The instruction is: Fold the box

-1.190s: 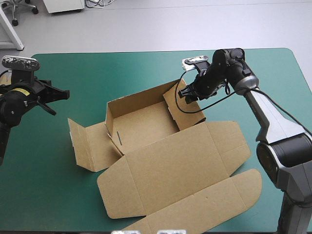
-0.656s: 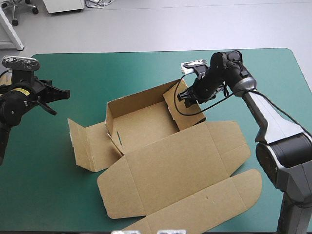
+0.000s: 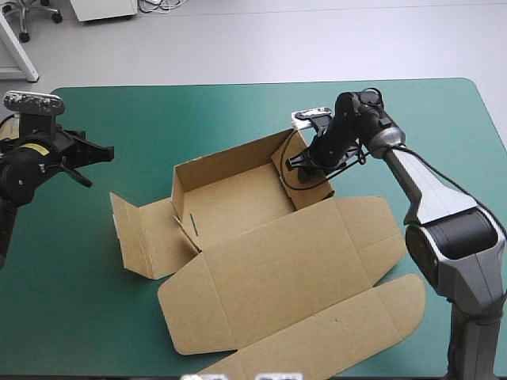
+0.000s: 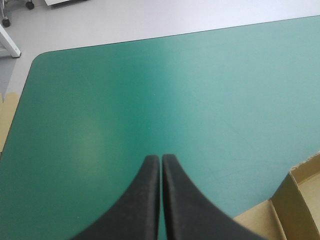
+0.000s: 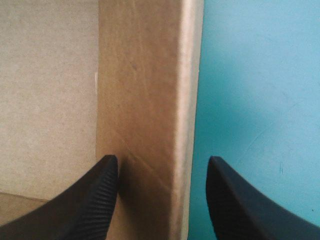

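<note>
Nearest you, the box [image 3: 277,269] has its lid flat on the counter [image 3: 79,317], on the teal-green cover. Beyond the lid the tray part sits mid-counter with walls up and its left flap flat. Your right gripper [image 5: 162,165] is at the right wall [image 5: 145,100]: black fingers spread, wall between them, one inside, one outside. Your left gripper [image 4: 161,157] hangs well apart from the box, fingers pressed together over bare cover. A spare board edge [image 4: 6,120] shows at the counter's left edge.

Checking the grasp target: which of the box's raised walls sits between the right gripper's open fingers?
The right-hand wall, straddled by the right gripper; the far wall and left wall stand free of it.
</note>
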Tool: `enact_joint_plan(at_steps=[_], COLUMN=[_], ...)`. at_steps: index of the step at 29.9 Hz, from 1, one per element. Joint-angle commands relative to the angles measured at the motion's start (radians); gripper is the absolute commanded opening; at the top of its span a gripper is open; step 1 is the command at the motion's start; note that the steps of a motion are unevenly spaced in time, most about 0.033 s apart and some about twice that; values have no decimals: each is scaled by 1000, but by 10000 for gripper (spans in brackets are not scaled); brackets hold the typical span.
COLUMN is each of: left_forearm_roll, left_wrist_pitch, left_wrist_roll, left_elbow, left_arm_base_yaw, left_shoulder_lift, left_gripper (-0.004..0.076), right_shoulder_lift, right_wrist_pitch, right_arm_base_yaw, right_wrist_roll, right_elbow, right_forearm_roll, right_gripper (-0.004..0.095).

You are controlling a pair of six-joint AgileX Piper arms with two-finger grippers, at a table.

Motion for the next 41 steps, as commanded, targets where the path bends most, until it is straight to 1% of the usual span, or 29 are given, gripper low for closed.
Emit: enact_joint_plan(at_steps=[1, 6, 8, 9, 11, 12, 13, 14, 17, 21, 22, 27, 30, 34, 38, 41], left_forearm_roll=[-15, -15, -15, -15, -15, -17, -17, -17, -17, -31, -33, -35, -38, -64, -80, -93], left_wrist_pitch=[-61, -61, -61, -61, -59, -57, -57, -57, -57, -53, -53, -57, -57, -57, -52, -41], left_wrist_roll=[0, 0, 0, 0, 0, 0, 0, 0, 0, 0, -3, -5, -5, 0, 0, 0], left_elbow=[-33, -33, -33, -33, -33, -33, -33, -33, -33, -33, -33, -33, -33, -33, -33, -41], left_arm_base_yaw=[2, 2, 2, 2, 2, 2, 2, 2, 2, 2, 2, 0, 0, 0, 0, 0], left_shoulder_lift=[-24, -24, -24, -24, -24, -24, -24, -24, -24, -24, -24, -24, -24, -24, -26, -31], left_gripper=[4, 4, 4, 4, 4, 4, 4, 4, 4, 4, 4, 4, 4, 4, 4, 4], right_shoulder_lift=[-39, -31, -30, -30, -30, -30, -30, -30, -44, -80, -94, -172, -220, -273, -314, -329], right_wrist_pitch=[11, 11, 11, 11, 11, 11, 11, 11, 11, 11, 11, 9, 9, 9, 9, 9], right_arm_base_yaw=[-2, 8, 11, 15, 15, 15, 15, 15, 15, 13, 5, -79, -152, -253, -313, -335], right_wrist_roll=[-6, -6, -7, -7, -7, -7, -7, -10, -6, 24, 27, 16, 9, -29, -31, -46], right_elbow=[-23, -23, -23, -23, -23, -23, -23, -23, -23, -23, -23, -23, -23, -23, -23, -23], right_forearm_roll=[20, 38, 36, 25, 9, 9, 9, 9, 2, -47, -45, 55, 114, 224, 241, 282], right_gripper=[505, 505, 460, 394, 220, 91, 12, -11, -8, -8, -8, -9, -9, -9, -9, -9])
